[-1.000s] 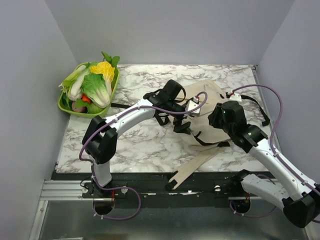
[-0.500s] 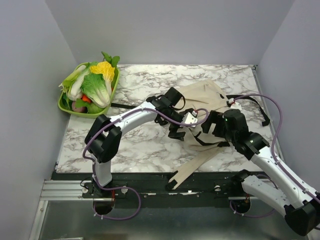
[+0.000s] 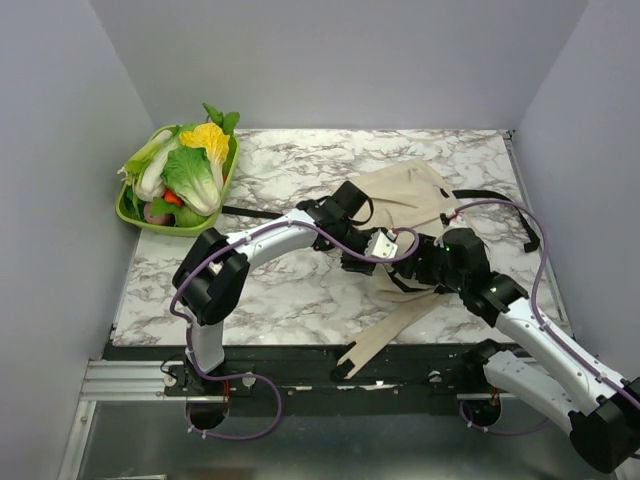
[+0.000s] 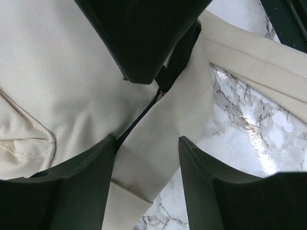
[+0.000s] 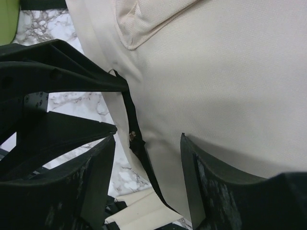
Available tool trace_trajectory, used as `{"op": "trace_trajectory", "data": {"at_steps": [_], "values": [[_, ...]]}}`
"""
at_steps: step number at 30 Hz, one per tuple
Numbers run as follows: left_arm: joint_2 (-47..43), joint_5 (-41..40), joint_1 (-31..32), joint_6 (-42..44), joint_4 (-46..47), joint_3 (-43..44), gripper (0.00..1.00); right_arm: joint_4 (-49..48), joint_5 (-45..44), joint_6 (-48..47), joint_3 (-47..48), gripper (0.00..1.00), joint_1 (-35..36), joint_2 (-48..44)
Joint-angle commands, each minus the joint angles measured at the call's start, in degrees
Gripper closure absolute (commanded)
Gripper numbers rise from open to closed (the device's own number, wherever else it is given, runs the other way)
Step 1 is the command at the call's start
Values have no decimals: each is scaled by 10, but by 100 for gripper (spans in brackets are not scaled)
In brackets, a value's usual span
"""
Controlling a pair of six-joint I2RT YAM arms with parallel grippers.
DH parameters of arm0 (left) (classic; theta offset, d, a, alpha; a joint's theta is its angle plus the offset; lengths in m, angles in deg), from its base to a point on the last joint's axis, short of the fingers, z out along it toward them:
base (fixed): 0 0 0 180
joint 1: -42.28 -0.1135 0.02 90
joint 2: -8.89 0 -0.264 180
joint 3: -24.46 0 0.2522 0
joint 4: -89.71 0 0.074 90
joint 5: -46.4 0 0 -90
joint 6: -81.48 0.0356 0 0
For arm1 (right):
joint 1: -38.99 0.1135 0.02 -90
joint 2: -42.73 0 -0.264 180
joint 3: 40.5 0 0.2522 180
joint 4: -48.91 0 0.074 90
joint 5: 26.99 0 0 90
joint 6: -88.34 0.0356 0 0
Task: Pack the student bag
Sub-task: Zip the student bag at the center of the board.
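Observation:
The student bag (image 3: 405, 195), beige cloth with black zipper trim, lies flat at the table's right centre, its long straps trailing to the near edge. My left gripper (image 3: 372, 255) is open at the bag's near left edge; in the left wrist view (image 4: 146, 143) its jaws straddle a beige flap beside the black zipper (image 4: 180, 57). My right gripper (image 3: 425, 268) is open just right of it, low over the same edge; in the right wrist view (image 5: 146, 143) its jaws straddle the black zipper trim (image 5: 136, 143) and beige cloth (image 5: 230, 81). Neither grips anything.
A green tray (image 3: 135, 212) of toy vegetables sits at the back left corner. A black strap (image 3: 500, 200) loops off the bag's right side near the right wall. Beige straps (image 3: 385, 335) hang over the near edge. Walls enclose the table on three sides.
Both grippers have moved toward the near edge of the bag and come close together. The right arm has lowered and swung left.

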Motion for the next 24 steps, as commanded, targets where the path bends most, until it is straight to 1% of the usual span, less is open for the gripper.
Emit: {"op": "trace_trajectory", "data": {"at_steps": [1, 6, 12, 13, 15, 18, 19, 22, 23, 24], "values": [[4, -5, 5, -12, 34, -8, 38, -51, 46, 16, -17, 36, -2, 11], [7, -5, 5, -33, 46, -4, 46, -78, 39, 29, -35, 41, -3, 10], [11, -9, 4, -50, 50, 0, 47, -100, 45, 51, -46, 51, -1, 34], [11, -9, 3, -49, 50, 1, 48, -102, 46, 52, -47, 55, -1, 38], [12, -9, 4, -52, 48, 5, 50, -107, 45, 56, -49, 59, 2, 39], [13, -9, 2, -56, 44, 10, 51, -106, 40, 59, -50, 70, 2, 38], [16, -10, 2, -57, 42, 11, 51, -104, 38, 60, -48, 78, 3, 38], [14, -9, 3, -51, 30, 14, 51, -89, 31, 61, -45, 87, 3, 20], [14, -9, 3, -49, 29, 14, 50, -83, 27, 61, -44, 93, 3, 12], [13, -8, 3, -47, 22, 15, 49, -72, 24, 61, -42, 96, 3, -8]]}}
